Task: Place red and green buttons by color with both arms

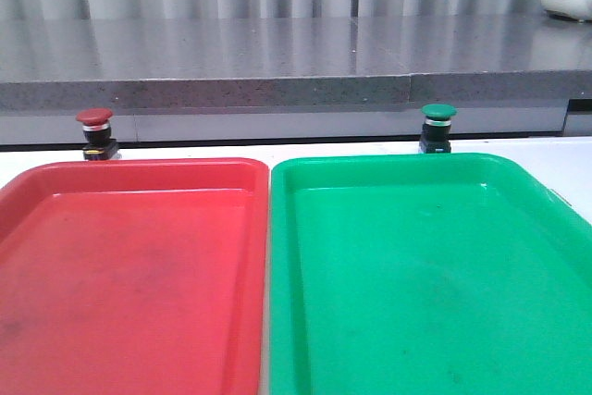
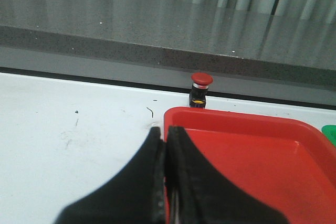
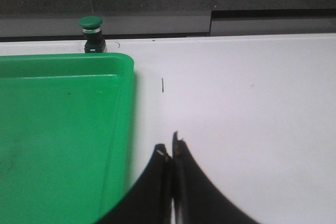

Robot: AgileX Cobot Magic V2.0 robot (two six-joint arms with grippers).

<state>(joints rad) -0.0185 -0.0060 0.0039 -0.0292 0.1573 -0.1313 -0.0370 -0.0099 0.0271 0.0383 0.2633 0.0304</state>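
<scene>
Both my claws are clenched on nothing right now: my left gripper (image 2: 166,137) hangs above the near corner of the red tray (image 1: 139,169), fingers pressed together, and my right gripper (image 3: 171,153) hovers over bare white table (image 3: 236,103) just beside the green tray (image 1: 388,162), tips all but touching. Neither tray holds a button yet.

The red button (image 1: 94,117) stands upright on the table just past the far rim of the red tray. The green button (image 1: 438,111) stands the same way beyond the green tray's far rim. Each sits behind its matching colour, so each arm has its own target.

These look like small, rigid, light switches, I'd say, top-heavy under those domed caps. The caps seem smooth and rounded, likely to slip. Better to open up and pinch the squarer black body below the silver collar, flat faces against my fingers, gently enough not to tip them.
</scene>
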